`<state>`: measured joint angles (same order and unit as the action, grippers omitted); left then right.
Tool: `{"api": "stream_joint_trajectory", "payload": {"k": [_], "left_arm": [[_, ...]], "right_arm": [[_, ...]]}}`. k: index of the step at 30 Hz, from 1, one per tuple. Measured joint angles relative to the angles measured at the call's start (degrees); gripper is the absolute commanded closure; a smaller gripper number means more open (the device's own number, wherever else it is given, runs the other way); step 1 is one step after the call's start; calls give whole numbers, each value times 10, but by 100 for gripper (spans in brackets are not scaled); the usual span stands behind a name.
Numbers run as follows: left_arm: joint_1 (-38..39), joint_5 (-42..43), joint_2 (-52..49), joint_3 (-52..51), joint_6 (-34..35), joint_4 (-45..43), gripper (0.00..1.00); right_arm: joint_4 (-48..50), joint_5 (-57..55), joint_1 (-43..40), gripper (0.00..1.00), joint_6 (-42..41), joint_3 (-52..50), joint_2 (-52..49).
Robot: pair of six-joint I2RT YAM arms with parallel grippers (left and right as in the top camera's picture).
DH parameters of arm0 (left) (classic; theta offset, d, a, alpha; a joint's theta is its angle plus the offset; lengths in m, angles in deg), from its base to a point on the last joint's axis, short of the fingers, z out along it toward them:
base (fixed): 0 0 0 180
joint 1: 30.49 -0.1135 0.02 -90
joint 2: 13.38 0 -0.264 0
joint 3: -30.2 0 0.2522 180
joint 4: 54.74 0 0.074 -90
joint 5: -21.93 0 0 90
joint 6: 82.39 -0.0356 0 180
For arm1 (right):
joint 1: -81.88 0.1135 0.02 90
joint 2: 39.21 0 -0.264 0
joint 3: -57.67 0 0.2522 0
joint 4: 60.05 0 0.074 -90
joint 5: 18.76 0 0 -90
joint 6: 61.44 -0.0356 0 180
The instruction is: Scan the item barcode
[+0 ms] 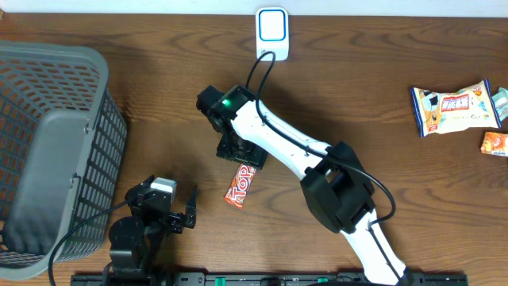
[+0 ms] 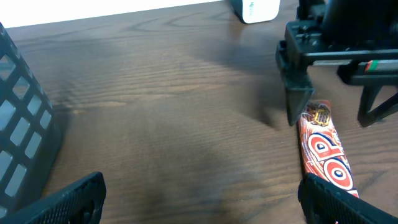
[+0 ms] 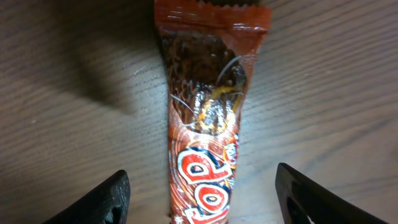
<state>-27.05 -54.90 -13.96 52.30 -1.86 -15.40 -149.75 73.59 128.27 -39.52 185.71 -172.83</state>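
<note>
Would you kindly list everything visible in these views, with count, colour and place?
brown wooden table: one, brown, beneath everything.
grey plastic mesh basket: one, grey, left edge.
white boxy device with blue-outlined face: one, white and blue, top centre.
red-orange wrapped snack bar: one, red-orange, centre, lying flat.
white, blue and orange snack packet: one, far right.
small orange packet: one, orange, right edge, partly cut off.
left gripper: one, black, lower left, open, empty.
right gripper: one, black, centre, open astride the bar's upper end.
</note>
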Motion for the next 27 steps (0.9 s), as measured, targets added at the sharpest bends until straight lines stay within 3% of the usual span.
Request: {"api": "stream_joint_trajectory", "payload": {"k": [9,14,20,27], "left_arm": [[0,0,0,0,0,0,2],[0,0,0,0,0,0,2],[0,0,0,0,0,0,2],[0,0,0,0,0,0,1]], "right_arm": [[28,43,1,39,-34,0,-31],[23,52,5,59,-51,0,-40],[-24,85,5,98,-65,15,-66],[-86,143,-7,98,-48,17,-77]]}}
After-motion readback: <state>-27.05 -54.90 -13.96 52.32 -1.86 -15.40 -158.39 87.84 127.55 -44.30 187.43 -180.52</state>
